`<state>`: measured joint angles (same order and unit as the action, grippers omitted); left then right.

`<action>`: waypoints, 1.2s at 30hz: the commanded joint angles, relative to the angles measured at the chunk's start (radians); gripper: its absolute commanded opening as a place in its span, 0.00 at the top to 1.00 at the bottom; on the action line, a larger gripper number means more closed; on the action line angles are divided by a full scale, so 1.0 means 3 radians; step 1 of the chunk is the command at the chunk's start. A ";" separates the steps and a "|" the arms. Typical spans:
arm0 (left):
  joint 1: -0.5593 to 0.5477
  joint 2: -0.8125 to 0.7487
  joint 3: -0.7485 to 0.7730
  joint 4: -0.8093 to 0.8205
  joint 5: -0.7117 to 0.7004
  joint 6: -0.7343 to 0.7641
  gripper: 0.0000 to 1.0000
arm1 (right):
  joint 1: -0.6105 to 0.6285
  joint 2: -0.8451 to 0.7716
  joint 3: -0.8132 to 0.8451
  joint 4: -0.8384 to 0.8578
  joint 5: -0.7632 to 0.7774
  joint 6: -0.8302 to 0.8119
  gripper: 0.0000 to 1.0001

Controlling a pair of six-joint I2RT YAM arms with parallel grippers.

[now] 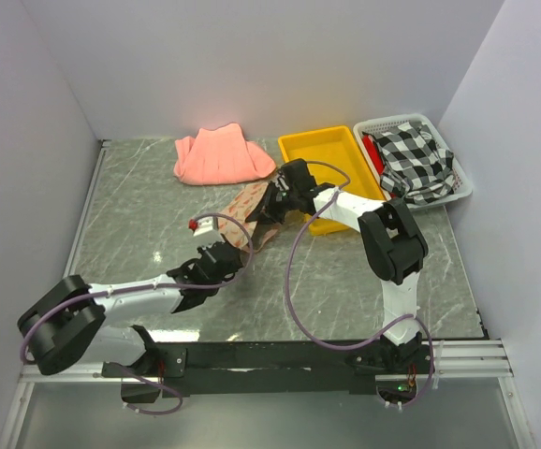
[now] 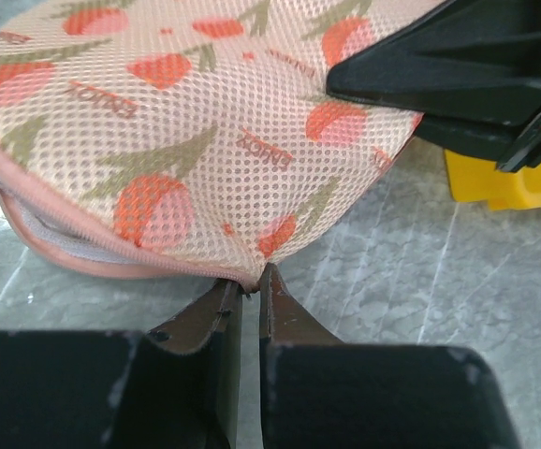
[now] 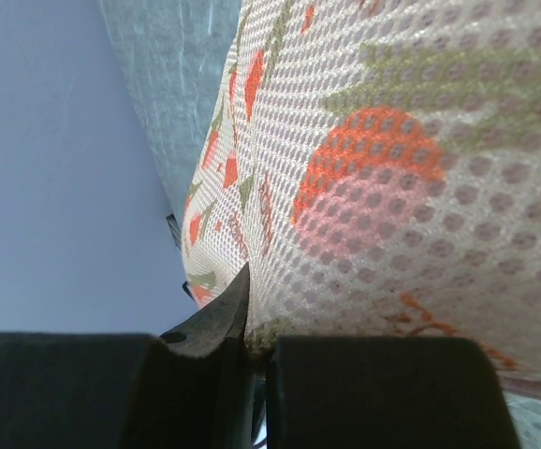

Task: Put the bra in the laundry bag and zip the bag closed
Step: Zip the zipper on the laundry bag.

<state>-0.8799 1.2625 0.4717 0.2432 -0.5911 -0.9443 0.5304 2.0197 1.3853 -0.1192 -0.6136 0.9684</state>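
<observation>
Your left gripper (image 2: 252, 281) is pinched tight on the near edge of the laundry bag (image 2: 186, 140), right at its pink rim, so the bag spreads out just past the fingertips. Your right gripper (image 3: 252, 337) is clamped on the far end of the same bag, with the dotted cloth pressed close against its fingers. The bag stretches between your two grippers in the middle of the table (image 1: 130, 215), just beside the yellow tray (image 1: 322, 173) and near the pink cloth (image 1: 219, 154).
</observation>
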 commanded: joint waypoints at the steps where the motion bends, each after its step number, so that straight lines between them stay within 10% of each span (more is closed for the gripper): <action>1: 0.0003 0.0194 0.0232 0.0064 0.0094 0.0070 0.89 | -0.0025 -0.0044 0.0010 0.0280 -0.0061 0.0045 0.94; 13: 0.0003 0.0230 0.0263 0.0048 0.0119 0.0085 0.70 | -0.0025 -0.0034 0.0005 0.0295 -0.0056 0.0055 0.94; 36: 0.0003 0.0307 0.0350 -0.0171 -0.0024 -0.0022 0.99 | -0.0024 -0.0060 -0.0016 0.0270 -0.0046 0.0024 0.93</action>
<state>-0.8791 1.3857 0.5541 0.2001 -0.5697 -0.9375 0.5251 2.0197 1.3796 -0.0654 -0.6106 0.9791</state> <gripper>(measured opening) 0.033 0.087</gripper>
